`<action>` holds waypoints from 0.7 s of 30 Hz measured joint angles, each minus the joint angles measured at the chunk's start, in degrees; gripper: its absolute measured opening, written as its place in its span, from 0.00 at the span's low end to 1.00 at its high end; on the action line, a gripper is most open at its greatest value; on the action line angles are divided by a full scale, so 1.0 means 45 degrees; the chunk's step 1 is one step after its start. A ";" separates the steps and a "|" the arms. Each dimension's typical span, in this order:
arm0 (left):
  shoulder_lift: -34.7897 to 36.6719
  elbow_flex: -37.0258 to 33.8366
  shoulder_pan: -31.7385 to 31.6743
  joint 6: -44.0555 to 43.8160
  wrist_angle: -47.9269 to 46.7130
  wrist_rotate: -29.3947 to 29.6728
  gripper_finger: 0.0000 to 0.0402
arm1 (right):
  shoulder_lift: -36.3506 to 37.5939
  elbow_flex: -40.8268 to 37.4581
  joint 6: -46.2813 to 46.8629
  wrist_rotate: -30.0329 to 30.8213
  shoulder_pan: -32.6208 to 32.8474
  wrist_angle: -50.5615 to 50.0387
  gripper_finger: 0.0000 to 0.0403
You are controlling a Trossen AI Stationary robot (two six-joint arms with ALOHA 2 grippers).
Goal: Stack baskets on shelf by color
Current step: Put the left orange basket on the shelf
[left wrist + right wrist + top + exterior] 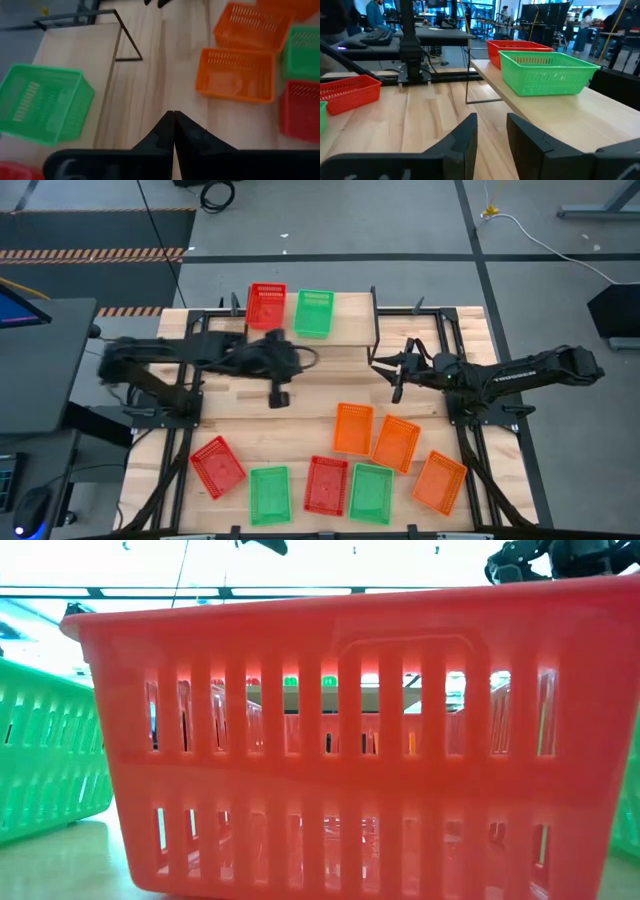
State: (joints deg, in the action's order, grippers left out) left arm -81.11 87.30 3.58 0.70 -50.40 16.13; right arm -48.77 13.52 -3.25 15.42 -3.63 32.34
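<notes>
The shelf [352, 326] stands at the table's far side, with one red basket [266, 305] and one green basket [313, 312] resting side by side on its left part. Three orange baskets [352, 428] [396, 443] [440, 482], two red [217, 467] [326, 485] and two green [268, 495] [371, 492] sit on the table near its front edge. My left gripper [281, 396] hovers shut over the bare table in front of the shelf. My right gripper [397, 387] hangs near the shelf's right end, its fingers a little apart [492, 125], holding nothing.
Bare tabletop [310, 405] lies between the shelf and the row of baskets. The right part of the shelf top [600, 120] is free. Black frame rails [470, 440] run along both table sides. In the low view a red basket [350, 740] fills the picture.
</notes>
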 joint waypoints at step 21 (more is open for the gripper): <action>0.9206 -1.1670 0.0343 -0.1418 0.6923 0.0131 0.04 | -0.5598 0.8395 0.2295 0.0737 0.2345 -1.1110 0.28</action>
State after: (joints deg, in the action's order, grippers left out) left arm -39.68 34.78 5.13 -5.68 -19.25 16.71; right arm -73.96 51.30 7.08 18.73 6.93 -17.66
